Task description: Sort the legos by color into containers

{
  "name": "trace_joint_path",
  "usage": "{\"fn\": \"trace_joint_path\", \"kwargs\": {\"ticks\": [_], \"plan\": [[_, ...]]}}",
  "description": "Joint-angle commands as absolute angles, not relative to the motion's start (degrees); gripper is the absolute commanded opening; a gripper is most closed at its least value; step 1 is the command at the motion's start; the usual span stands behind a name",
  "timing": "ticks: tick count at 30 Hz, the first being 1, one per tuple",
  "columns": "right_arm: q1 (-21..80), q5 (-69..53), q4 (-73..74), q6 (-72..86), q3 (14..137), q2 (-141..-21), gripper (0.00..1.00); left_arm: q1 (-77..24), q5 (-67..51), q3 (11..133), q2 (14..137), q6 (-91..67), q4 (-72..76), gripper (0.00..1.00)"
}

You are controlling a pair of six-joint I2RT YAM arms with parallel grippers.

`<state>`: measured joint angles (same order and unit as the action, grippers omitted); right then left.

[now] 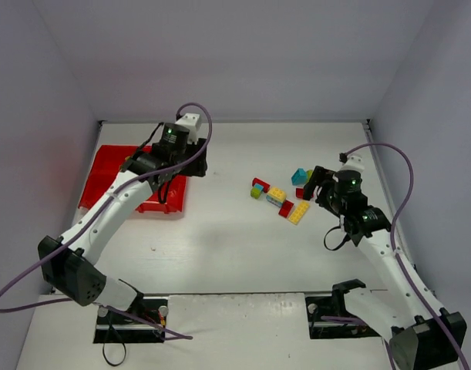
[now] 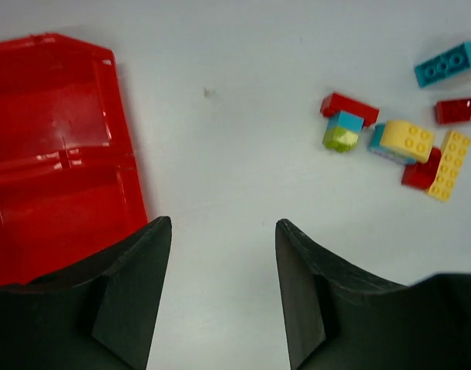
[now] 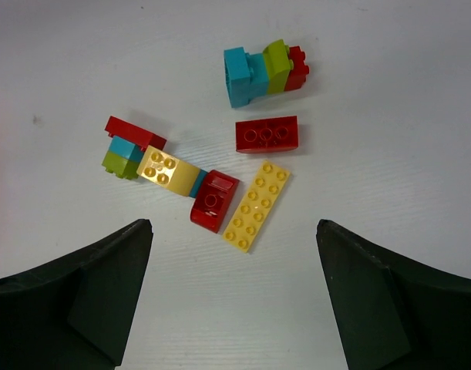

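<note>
Well: red tray [image 1: 104,173] sits by the left edge of the tabletop, toward the far-left corner. The compartments that show in the left wrist view hold no bricks.

Left pincer [image 2: 223,223] hangs just off the tray's right side, over bare tabletop. Jaws spread, nothing between them.

The bricks [image 1: 281,196] nearly all lie loose in one scatter toward the right edge, well apart from the tray. Only a yellowish one shows in the tray, so the task looks barely begun.

Right pincer [image 3: 233,225] hovers over the near side of the scatter, jaws spread wide, holding nothing. The long yellow brick [image 3: 256,206] lies nearest below it, touching a red sloped brick [image 3: 214,200].

Risks, as I judge them:
- Teal, green and red pieces appear clipped into one stack [image 3: 262,71]. Lifted whole, mixed colours would land in one compartment.
- A second run of red, teal, green and yellow [image 3: 142,154] sits packed tight; joined or only touching, cannot tell.
- Closing on the yellow brick may drag or shove the red one beside it.
- Long carry across to the tray; a shallow pinch could drop the brick on the way.
</note>
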<state>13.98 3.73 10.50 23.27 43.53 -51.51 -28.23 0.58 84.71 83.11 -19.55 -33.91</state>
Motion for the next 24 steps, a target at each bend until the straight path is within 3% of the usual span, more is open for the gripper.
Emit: {"fn": "trace_joint_path", "kwargs": {"ticks": [1, 9, 13, 24], "plan": [[14.2, 7.0, 7.5, 26.9, 43.0, -56.3, 0.84, -28.7, 0.8, 82.0, 76.4, -18.1, -35.9, 0.5], [14.2, 11.9, 5.5, 33.2, 43.6, -68.5, 0.72, -28.8, 3.5, 70.4, 67.2, -15.0, -33.8, 0.5], [14.2, 13.4, 2.6, 33.8, 45.6, -75.5, 0.72, -28.7, 4.0, 65.7, 64.3, -14.2, -32.3, 0.51], [13.7, 11.6, -4.2, 22.5, 51.8, -89.5, 0.88, -28.7, 5.6, 64.2, 64.0, -13.4, -32.5, 0.5]]}}
